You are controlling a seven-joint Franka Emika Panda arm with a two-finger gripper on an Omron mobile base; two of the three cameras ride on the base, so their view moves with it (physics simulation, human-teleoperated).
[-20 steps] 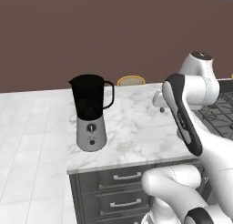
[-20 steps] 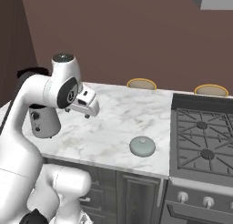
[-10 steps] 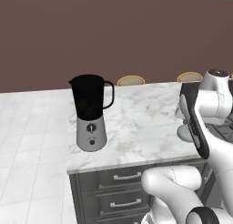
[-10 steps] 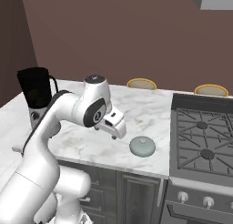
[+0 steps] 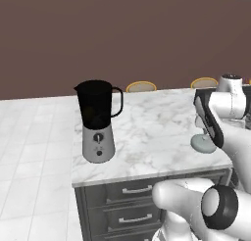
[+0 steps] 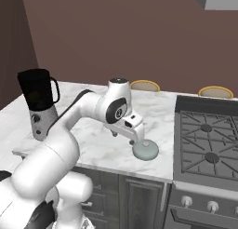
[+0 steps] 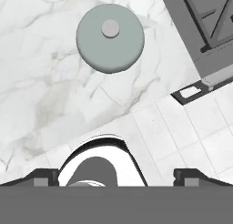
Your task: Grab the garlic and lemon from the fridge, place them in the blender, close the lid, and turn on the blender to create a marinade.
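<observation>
**Claw spread above lid, blender open at far end**

Gripper [image 6: 135,138] hangs over the marble counter [image 6: 93,139], just above and beside the lid [image 6: 145,150], w/ fingers spread wide and nothing betw them. In the hand view both dark tips sit far apart at the bottom edge: one fingertip [image 7: 43,176] at left, other at right. Can't tell if any part touches the lid; in the right base view the claw's low end looks v. close to the knob.

Lid [image 7: 110,38] lies flat on the counter, dome up, small knob at centre, near the counter's front edge and close to the stove [image 6: 207,139]. In the left base view the lid [image 5: 202,144] is partly hidden behind the arm.

Blender [image 5: 97,120] stands upright near the opp. end of the counter, well apart from the lid. Dark jar, side handle, silver base w/ small dial facing front. Jar top is uncovered; inside too dark to tell contents. Same blender [image 6: 39,102] shows at left in the right base view.

Two round yellow-rimmed stool tops [image 6: 145,85] sit behind the counter. Drawers [image 5: 135,205] below the counter front are closed.
</observation>
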